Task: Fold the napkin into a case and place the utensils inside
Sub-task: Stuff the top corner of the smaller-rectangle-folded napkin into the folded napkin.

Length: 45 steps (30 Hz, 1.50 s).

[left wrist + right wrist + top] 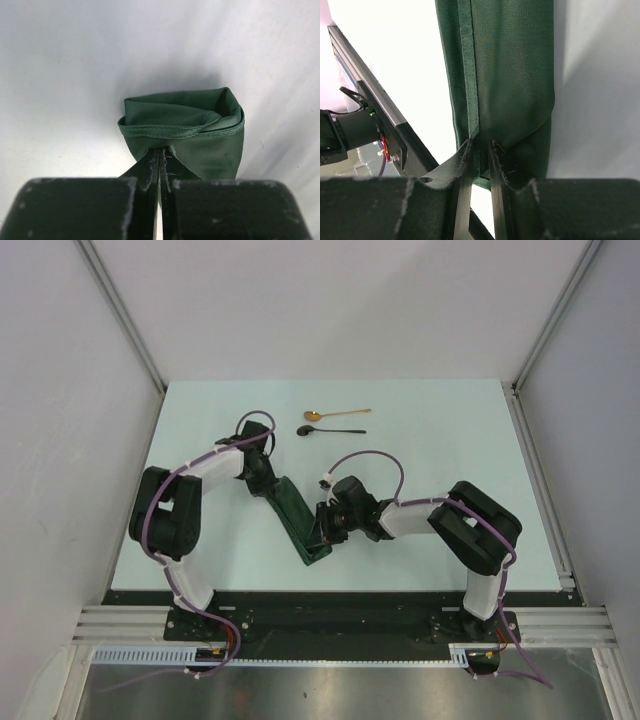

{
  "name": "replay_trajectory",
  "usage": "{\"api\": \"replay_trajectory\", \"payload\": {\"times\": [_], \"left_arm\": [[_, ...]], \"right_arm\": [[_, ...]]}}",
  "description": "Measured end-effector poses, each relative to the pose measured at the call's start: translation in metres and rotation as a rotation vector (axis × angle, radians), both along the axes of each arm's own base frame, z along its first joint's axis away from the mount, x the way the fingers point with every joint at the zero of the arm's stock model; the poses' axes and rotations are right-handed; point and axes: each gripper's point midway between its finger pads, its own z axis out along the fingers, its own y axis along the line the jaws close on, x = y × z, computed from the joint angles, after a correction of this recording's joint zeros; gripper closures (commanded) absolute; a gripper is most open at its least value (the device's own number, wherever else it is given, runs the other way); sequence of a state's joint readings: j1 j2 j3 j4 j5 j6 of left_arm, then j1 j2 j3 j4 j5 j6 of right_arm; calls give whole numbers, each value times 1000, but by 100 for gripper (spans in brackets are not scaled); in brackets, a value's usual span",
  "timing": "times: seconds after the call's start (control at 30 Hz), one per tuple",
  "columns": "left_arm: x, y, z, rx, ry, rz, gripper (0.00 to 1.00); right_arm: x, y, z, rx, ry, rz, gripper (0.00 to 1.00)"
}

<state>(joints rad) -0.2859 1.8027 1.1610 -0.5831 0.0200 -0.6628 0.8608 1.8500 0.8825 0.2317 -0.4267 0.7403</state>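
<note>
Dark green napkin (296,515): folded into narrow layered strip, diagonal at frame center. 2 spoons, gold (336,414) above black (334,430), lie parallel, upper center.

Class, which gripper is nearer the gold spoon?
Left. The left gripper holds the napkin at its far end, toward the gold spoon; the right gripper holds the near end, farther.

The napkin (290,512) lies on the table (450,440) as a strip running from far left to near right. The left gripper (262,478) sits at its far end and the right gripper (325,530) on the right side of its near end, each with cloth between its fingers. Behind it and well apart, the far spoon (337,414) lies just behind the near spoon (334,430), bowls left, handles right.
</note>
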Motion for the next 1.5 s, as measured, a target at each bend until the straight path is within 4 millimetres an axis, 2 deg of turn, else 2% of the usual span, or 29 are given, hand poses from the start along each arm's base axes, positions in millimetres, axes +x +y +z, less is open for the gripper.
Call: {"api": "replay_trajectory", "payload": {"times": [0.13,0.3,0.47,0.6,0.7,0.93,1.2,1.5], "left_arm": [[-4,-6,9,-19,-10,-30,98],[-6,-26,41,-131,-64,-82,93],[1,-30,73,-159,-140,-112,81],[12,-24,84,-126,-171,-104,80],[19,-20,80,-95,-163,-94,80],[15,-3,46,13,-69,-62,80],[14,6,40,62,-56,-52,82],[9,6,14,82,15,-58,83]], "right_arm": [[1,1,2,-3,-2,5,76],[14,14,22,13,-38,17,75],[44,32,57,69,-114,19,73],[82,44,75,102,-169,-10,73],[107,50,74,103,-179,-36,77],[140,52,37,62,-137,-80,89],[144,53,7,43,-73,-85,94],[151,61,8,65,-77,-89,94]]}}
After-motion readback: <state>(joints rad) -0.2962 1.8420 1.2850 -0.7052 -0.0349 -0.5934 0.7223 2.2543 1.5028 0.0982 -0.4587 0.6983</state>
